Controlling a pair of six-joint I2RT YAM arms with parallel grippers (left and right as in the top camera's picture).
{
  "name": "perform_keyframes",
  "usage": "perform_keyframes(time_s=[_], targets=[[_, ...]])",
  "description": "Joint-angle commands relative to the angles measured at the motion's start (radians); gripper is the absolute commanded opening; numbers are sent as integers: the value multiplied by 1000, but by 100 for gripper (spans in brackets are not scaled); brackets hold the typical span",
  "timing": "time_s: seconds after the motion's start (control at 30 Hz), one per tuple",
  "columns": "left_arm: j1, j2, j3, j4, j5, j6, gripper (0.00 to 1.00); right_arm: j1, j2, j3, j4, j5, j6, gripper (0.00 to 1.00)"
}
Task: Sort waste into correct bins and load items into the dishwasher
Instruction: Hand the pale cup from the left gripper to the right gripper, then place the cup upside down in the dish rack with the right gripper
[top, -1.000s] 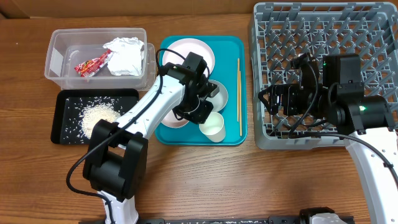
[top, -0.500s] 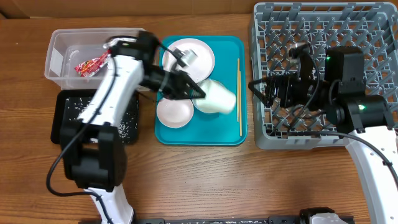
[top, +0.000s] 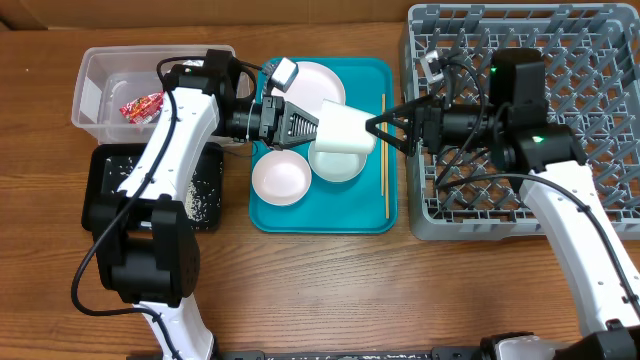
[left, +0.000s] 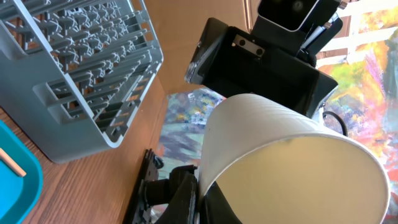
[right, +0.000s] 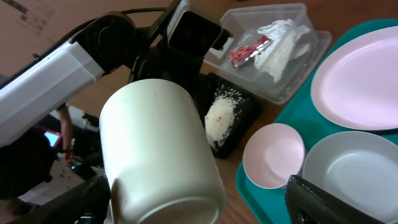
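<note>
Nearest the robot's side of the table, the teal tray carried the small plate and, just beside it, the bowl, both mouth-up. The chopsticks lay together along the tray's right edge, their long axis running from near to far.

Above the middle of the tray, the cup hung in the air on its side. Its long axis ran left to right, with the open mouth facing the left arm and the flat base facing the right arm. The left gripper was clenched on the mouth end of the cup; its wrist camera looked straight into the pale interior. The right gripper was spread wide and pointed left at the cup's base. In the right wrist view one finger showed on each side of the cup, and neither was seen touching it.

To the left of the teal tray, the black tray held scattered rice. Beyond it, the clear tub contained the red wrapper and the crumpled napkin.

At the far end of the teal tray lay the large plate, partly hidden under the left arm. The grey dish rack stood to the right, and the right arm reached out over its middle.
</note>
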Motion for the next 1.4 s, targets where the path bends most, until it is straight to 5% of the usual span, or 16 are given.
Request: perform_keyframes(time_s=[0.0, 0.73, 0.8, 1.07, 1.23, 1.37], targets=[[-7, 2, 17, -3, 55, 29, 4, 18, 13, 26, 35, -52, 42, 91], [-9, 2, 17, 9, 54, 29, 4, 128, 14, 26, 94, -43, 55, 70], [-9, 2, 17, 9, 54, 29, 7, 126, 14, 26, 97, -29, 55, 68], [-7, 2, 17, 9, 35, 29, 48, 77, 12, 26, 93, -23, 56, 57], [-5, 2, 17, 10, 3, 29, 54, -18, -1, 26, 54, -7, 55, 58], [2, 2, 17, 10, -1, 29, 54, -123, -16, 26, -134, 112, 6, 61]])
